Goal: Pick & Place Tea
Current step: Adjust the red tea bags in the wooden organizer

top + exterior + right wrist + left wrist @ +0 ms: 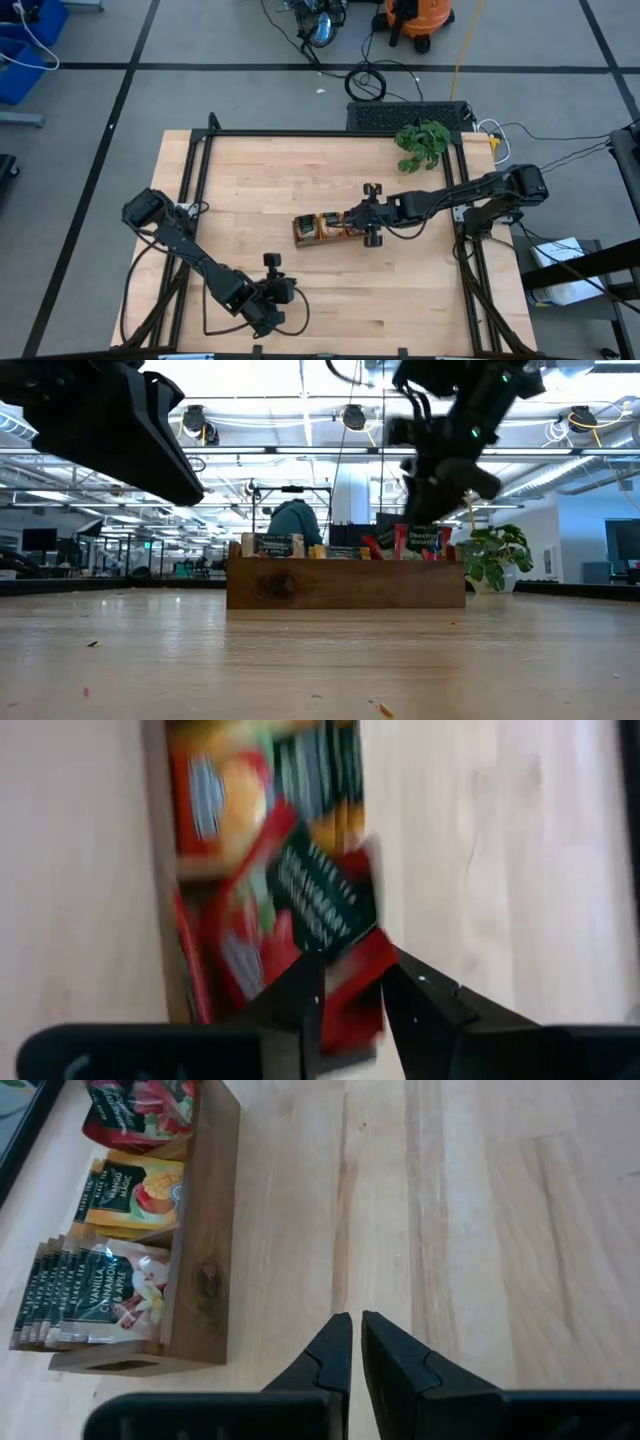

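Note:
The tea sachets stand on edge in a long wooden tray (322, 230) in the middle of the table. Its three compartments hold dark sachets (90, 1295), orange ones (135, 1190) and red ones (140, 1105). My right gripper (352, 985) hovers over the tray's red end (415, 542), part open around a red sachet (330, 920). In the high view the right gripper (348, 223) reaches in from the table's right. My left gripper (355, 1342) is shut and empty, low over bare wood near the table's near edge (285, 292), on the near side of the tray. My right gripper has the upper edge of a red sachet with a dark label between the two fingers, coming from above and pointing down. The sachet reaches up between the fingers over the red compartment. Whether its lower edge rests in the tray, I cannot tell.
A leafy green plant (422, 142) stands at the table's far right, beyond the tray. Black frame rails (300, 133) run along the table's edges. Bare wood (480, 1230) lies around my left gripper and on the near side of the tray. A person (295, 520) shows far behind.

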